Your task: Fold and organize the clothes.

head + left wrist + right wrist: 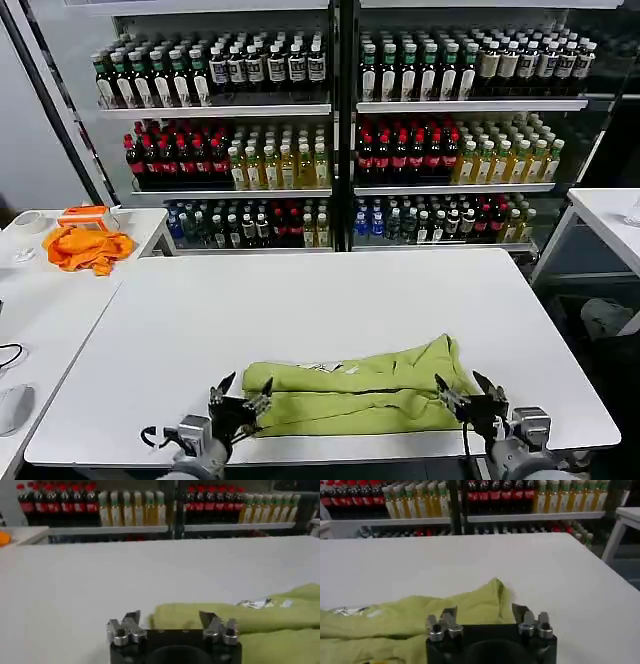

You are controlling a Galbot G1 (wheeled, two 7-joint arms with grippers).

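Folding the shirt (355, 392), bunched at the table's (330, 300) near edge.
Soft, light cotton that will sag; I'd pinch its end hems, my left gripper (238, 405) and right gripper (467, 391) both spread, empty.

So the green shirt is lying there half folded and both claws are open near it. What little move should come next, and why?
Probably both go down and close on the shirt's near edge. The T-shirt lies as a long band along the table front; the left gripper sits open at one end, the right gripper open at the other, holding nothing.
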